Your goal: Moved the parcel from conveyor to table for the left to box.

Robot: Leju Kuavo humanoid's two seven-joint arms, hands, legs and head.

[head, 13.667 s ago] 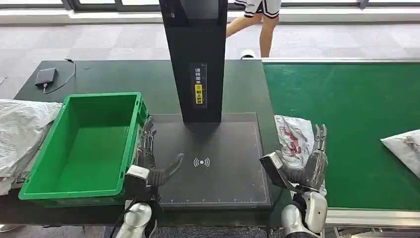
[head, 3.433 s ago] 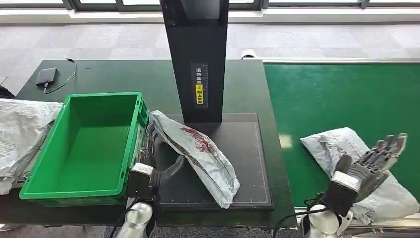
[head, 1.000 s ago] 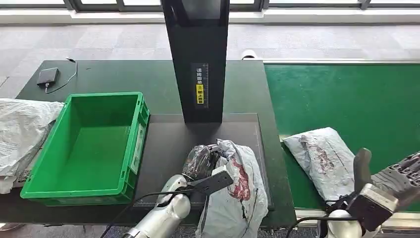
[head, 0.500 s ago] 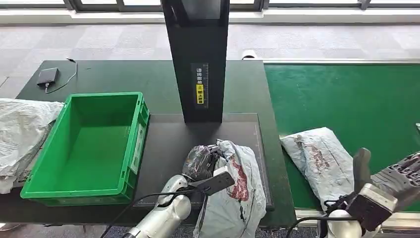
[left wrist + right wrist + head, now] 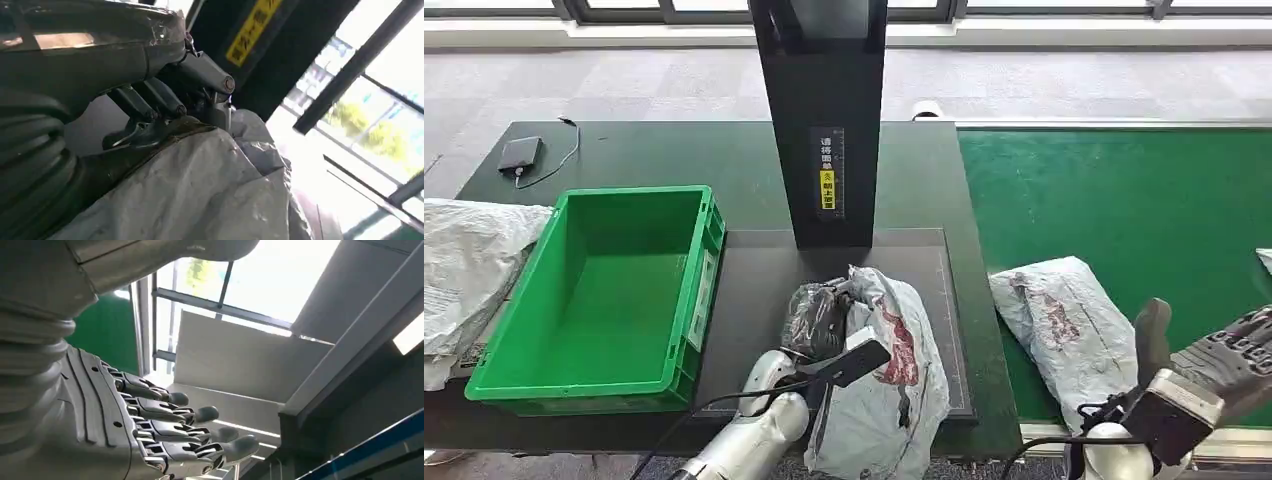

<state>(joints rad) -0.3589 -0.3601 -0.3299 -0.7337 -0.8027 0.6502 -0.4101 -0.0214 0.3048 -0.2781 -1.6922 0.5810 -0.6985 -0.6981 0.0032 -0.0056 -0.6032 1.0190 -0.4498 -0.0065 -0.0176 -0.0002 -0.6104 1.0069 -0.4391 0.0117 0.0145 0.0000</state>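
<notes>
My left hand [image 5: 817,322] grips a grey plastic parcel [image 5: 892,385] with red print. It holds the parcel over the near part of the black scanner pad [image 5: 754,270], and the parcel's lower end hangs past the table's front edge. In the left wrist view the dark fingers [image 5: 165,97] clamp the crumpled parcel [image 5: 200,190]. The green box [image 5: 604,290] stands to the left of the pad with nothing in it. My right hand [image 5: 1224,365] is open at the lower right beside the conveyor, its fingers [image 5: 170,427] spread and holding nothing.
A second grey parcel [image 5: 1059,325] lies on the green conveyor belt [image 5: 1124,200] near its left edge, and another parcel's tip [image 5: 1264,258] shows at the far right. A black scanner column [image 5: 824,120] rises behind the pad. White bags [image 5: 469,260] lie left of the box.
My left hand has lifted the parcel off the pad and, over the last second, carried it a little to the left. The parcel on the belt has drifted slightly left.
</notes>
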